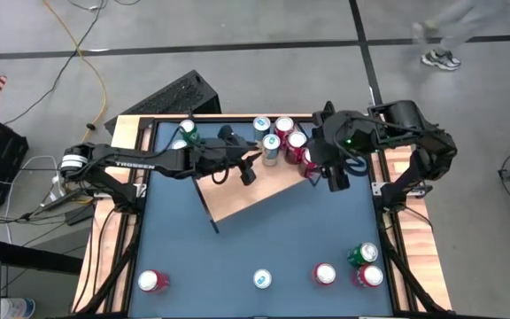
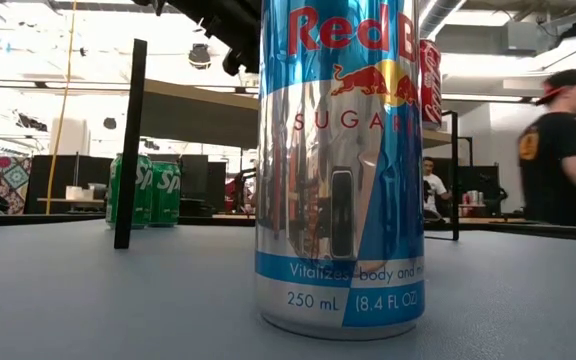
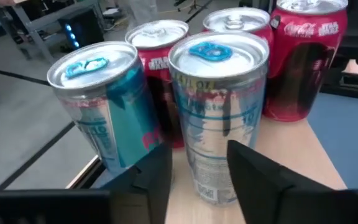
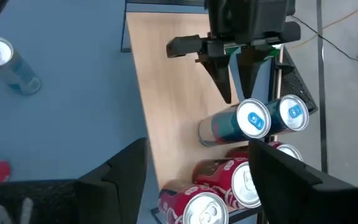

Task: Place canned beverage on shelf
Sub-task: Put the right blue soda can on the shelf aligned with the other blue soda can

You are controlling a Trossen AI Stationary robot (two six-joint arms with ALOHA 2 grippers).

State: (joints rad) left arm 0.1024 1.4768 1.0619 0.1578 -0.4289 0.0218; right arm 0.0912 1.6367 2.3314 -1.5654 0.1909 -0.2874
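Left tool (image 3: 197,180) closing on a silver-and-blue can (image 3: 219,112) standing on the shelf (image 1: 255,197), beside red cans (image 3: 306,56) (rear of worktop (image 1: 237,257)). Right tool (image 4: 197,168) hovered over them, fingers apart.

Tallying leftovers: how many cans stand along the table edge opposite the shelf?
5: left red can, silver can midway, middle red can, green can, right red can. None seem hidden.
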